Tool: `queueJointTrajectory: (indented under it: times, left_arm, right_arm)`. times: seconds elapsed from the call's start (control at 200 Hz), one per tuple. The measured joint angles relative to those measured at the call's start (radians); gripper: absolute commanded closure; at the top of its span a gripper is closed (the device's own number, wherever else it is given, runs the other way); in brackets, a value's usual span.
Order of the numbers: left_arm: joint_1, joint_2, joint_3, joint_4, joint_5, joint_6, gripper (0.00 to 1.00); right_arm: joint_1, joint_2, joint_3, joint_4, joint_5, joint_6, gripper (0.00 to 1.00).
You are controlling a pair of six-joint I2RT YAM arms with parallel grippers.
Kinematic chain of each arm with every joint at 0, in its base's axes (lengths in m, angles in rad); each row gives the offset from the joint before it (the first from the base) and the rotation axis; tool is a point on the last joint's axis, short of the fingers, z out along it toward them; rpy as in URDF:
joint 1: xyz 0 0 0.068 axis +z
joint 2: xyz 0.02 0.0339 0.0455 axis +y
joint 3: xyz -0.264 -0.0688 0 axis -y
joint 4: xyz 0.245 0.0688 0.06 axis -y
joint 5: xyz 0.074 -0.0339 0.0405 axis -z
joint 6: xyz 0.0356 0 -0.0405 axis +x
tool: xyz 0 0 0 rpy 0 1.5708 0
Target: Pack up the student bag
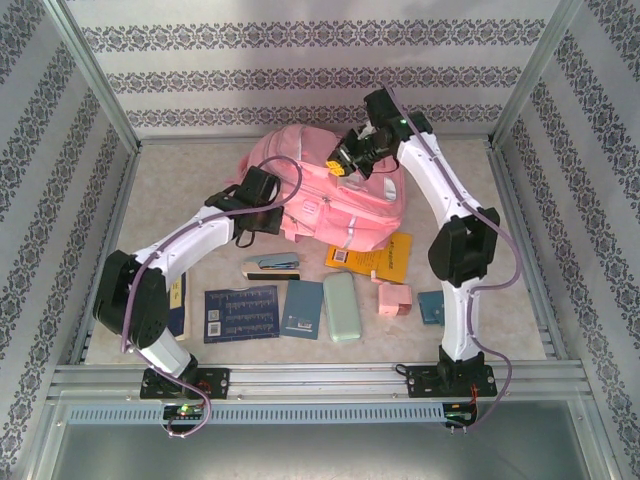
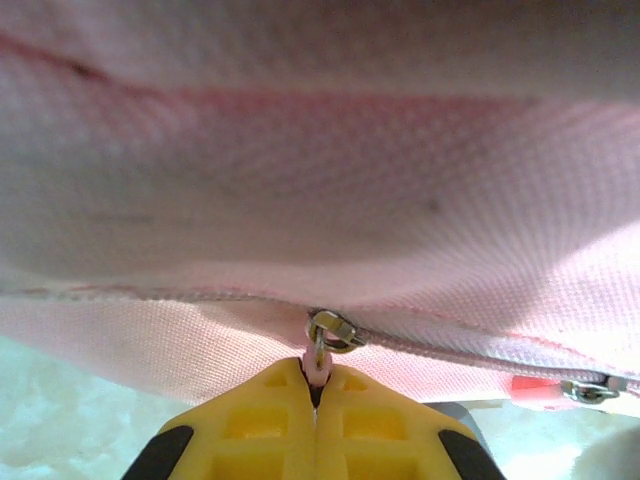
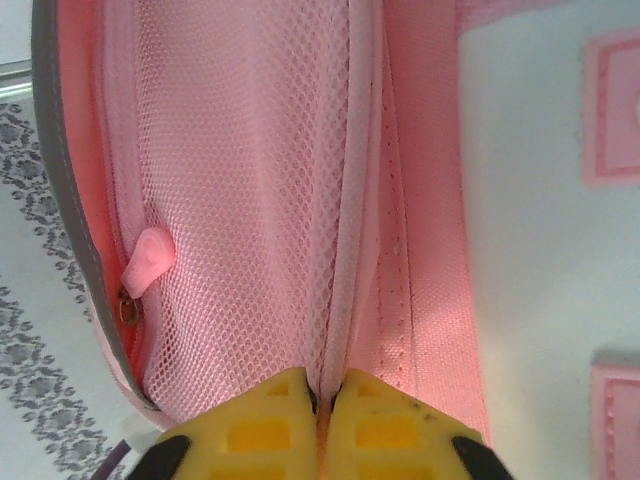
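The packing looks barely begun: the student bag lies at the middle of the worktop, toward its far edge, while the things presumably meant for it, among them a dark booklet, a blue notebook, a pale green case, a pink box and a yellow book, lie in a loose row between the bag and the near edge. The job in hand appears to be opening a zip. The left claw is at the bag's left side, fingers pressed together on a small pink zip tab hanging from its slider. The right claw is on the bag's far upper part, closed tight on a pink piped edge beside mesh.
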Motion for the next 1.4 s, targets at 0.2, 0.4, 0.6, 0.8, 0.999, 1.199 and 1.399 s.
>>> queueJointTrajectory:
  times: [0.2,0.4,0.6,0.8,0.999,1.199,1.399]
  left_arm:
    - [0.016,0.013,0.042,-0.034,0.151,-0.086,1.00]
    - [0.016,0.018,0.059,-0.035,0.294,-0.193,1.00]
    - [0.006,0.042,0.125,-0.045,0.375,-0.269,1.00]
    - [-0.025,0.077,0.198,-0.055,0.434,-0.324,1.00]
    - [-0.046,0.080,0.233,-0.063,0.484,-0.360,1.00]
    - [-0.070,0.082,0.245,-0.078,0.511,-0.376,1.00]
    - [-0.089,0.085,0.261,-0.087,0.518,-0.370,1.00]
  right_arm:
    - [0.034,0.065,0.281,-0.150,0.151,-0.169,0.45]
    - [0.045,-0.179,0.043,-0.152,0.278,-0.251,0.45]
    - [0.047,-0.558,-0.628,0.106,0.219,-0.071,0.34]
    - [0.068,-0.685,-1.026,0.333,0.192,0.148,0.18]
    - [0.059,-0.648,-1.052,0.502,0.208,0.209,0.31]
    - [0.045,-0.576,-1.033,0.557,0.271,0.211,0.54]
    - [0.005,-0.533,-1.003,0.534,0.317,0.156,0.88]
